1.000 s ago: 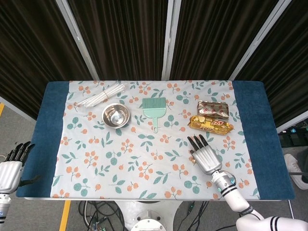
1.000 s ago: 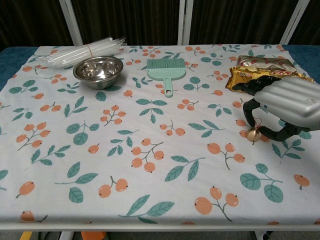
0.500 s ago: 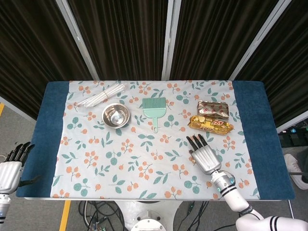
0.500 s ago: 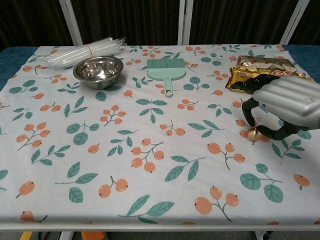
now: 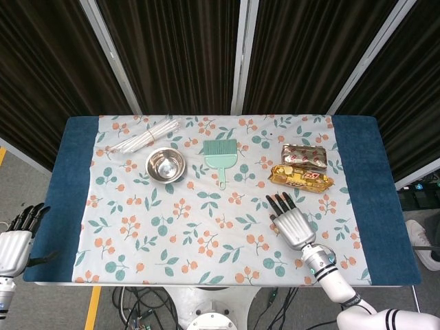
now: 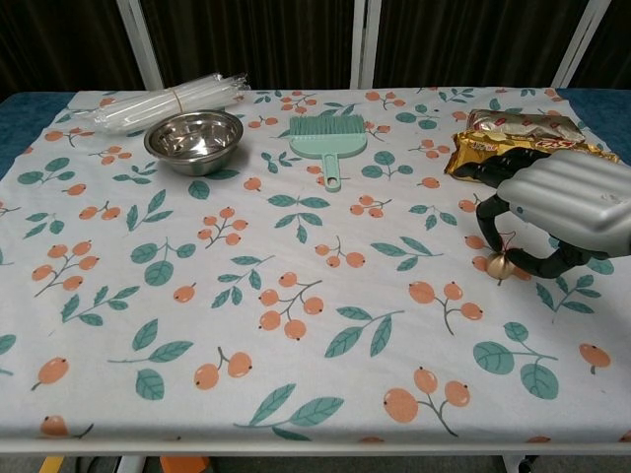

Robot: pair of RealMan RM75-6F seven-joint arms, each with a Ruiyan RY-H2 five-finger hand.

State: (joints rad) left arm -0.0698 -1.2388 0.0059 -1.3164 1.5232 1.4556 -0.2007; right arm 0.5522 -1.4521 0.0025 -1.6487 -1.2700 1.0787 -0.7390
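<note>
Right hand (image 6: 552, 222): silver shell with black fingers, palm down over the right part of the bench (image 5: 357, 172); thumb and a finger curl toward each other around a small bell (image 6: 498, 262), but whether they actually pinch it I cannot tell.
Bell: small, round, brass-coloured, with a thin red thread at its top; it sits on the cloth right under the right hand, in the loop of the curled fingers.
Left hand (image 5: 17, 234): off the left edge of the bench, low down, black fingers lying close together and pointing up, nothing in it.
Snack packs: a gold packet (image 5: 300, 177) with red lettering too small to read lies just beyond the right hand's fingertips; a silvery-brown packet (image 5: 304, 155) lies just behind it.
Cloth (image 5: 206, 227): white fabric printed with orange berries and teal leaves, over a dark blue bench top.
Bowl (image 5: 166, 165): round, shiny steel, nothing inside.
Brush (image 5: 221, 154): mint-green plastic, wide bristle head, short handle toward the robot.
Straws (image 5: 144, 137): white bundle in clear wrap, behind the bowl.
</note>
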